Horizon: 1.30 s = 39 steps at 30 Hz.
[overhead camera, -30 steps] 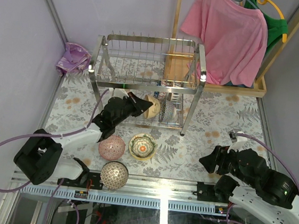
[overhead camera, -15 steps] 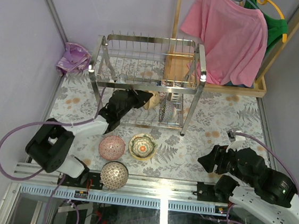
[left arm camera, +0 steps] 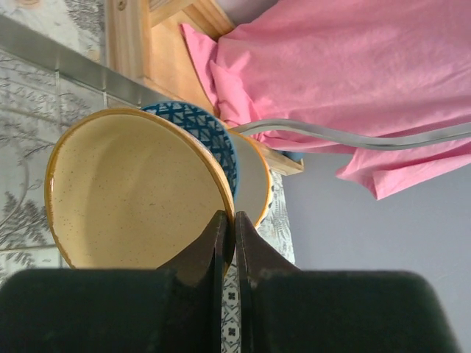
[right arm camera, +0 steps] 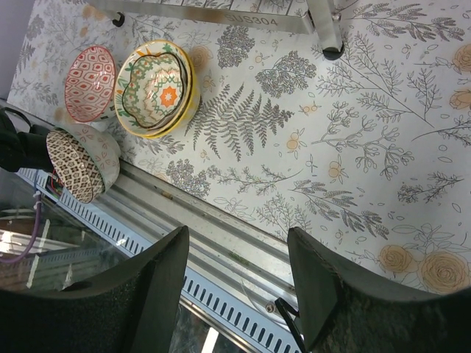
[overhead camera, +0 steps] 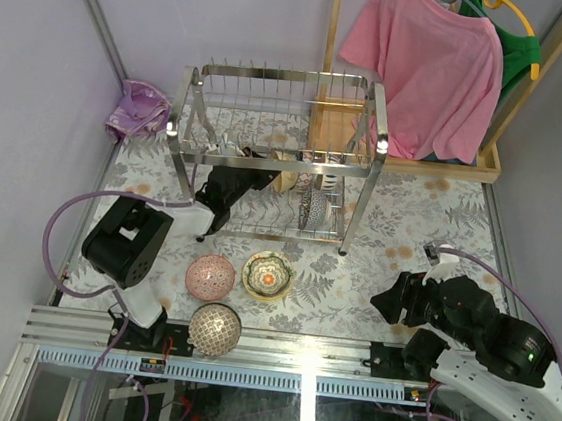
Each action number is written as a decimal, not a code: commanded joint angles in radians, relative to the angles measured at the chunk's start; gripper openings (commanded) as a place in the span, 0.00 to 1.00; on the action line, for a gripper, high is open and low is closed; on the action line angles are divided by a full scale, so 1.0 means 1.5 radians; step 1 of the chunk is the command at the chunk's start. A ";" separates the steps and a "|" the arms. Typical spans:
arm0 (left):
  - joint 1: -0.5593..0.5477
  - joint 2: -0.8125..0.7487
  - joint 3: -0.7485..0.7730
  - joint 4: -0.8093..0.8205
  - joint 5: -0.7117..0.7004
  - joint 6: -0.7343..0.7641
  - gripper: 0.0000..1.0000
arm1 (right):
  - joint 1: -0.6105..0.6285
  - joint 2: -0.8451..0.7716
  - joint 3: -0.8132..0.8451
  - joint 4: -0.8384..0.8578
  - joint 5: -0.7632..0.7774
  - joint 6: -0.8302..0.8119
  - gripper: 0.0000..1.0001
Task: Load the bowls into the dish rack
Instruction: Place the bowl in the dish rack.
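Note:
The steel wire dish rack stands at the back of the table. My left gripper reaches into its lower tier, shut on the rim of a cream bowl with an orange edge. My gripper holds that bowl on edge, next to a blue-patterned bowl that stands in the rack. A pink bowl, a green flower bowl and a brown lattice bowl sit in front of the rack. My right gripper hovers open and empty near the front edge.
A pink shirt hangs on a wooden stand behind the rack at the right. A purple crumpled bag lies at the back left. A metal rail runs along the near table edge.
My left arm has pushed deeper under the rack's upper tier, carrying the cream bowl back toward the blue bowl. The right arm has barely moved.

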 commanded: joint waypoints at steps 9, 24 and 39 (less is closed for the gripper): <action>0.071 0.076 0.071 0.181 0.143 -0.078 0.00 | 0.002 0.014 0.010 -0.003 -0.047 -0.040 0.63; 0.112 0.076 0.022 0.186 0.197 -0.105 0.00 | 0.002 0.014 0.003 0.001 -0.050 -0.043 0.63; 0.138 0.108 0.065 0.134 0.206 -0.086 0.00 | 0.002 0.013 0.004 0.002 -0.053 -0.048 0.64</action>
